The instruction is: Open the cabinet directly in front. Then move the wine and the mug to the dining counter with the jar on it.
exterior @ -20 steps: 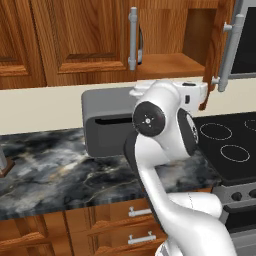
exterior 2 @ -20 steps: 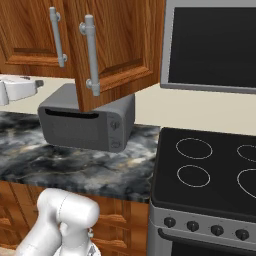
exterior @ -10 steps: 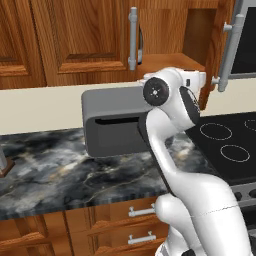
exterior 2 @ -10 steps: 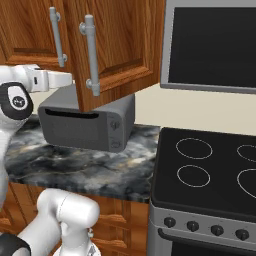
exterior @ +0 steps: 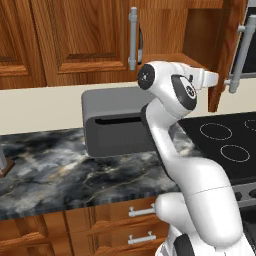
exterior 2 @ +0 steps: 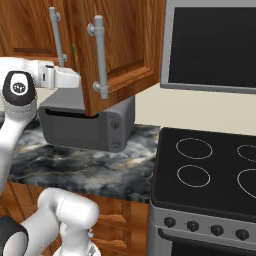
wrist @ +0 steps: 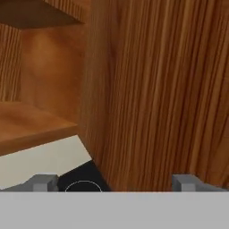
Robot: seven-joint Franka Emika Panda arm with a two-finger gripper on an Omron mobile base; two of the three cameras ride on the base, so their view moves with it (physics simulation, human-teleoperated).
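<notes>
The pincer (wrist: 114, 181) is released, jaws wide, empty, hard up against the inside face of the cabinet's (exterior: 90, 40) half-swung right door (exterior 2: 122, 45); risk: the wrist scrapes or jams that door, or knocks it shut; wine and mug sit unseen behind it

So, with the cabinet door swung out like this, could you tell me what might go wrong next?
The open gripper sits right at the inner face of the right cabinet door, so reaching in may knock it. The left door looks shut, which could block the arm.
</notes>
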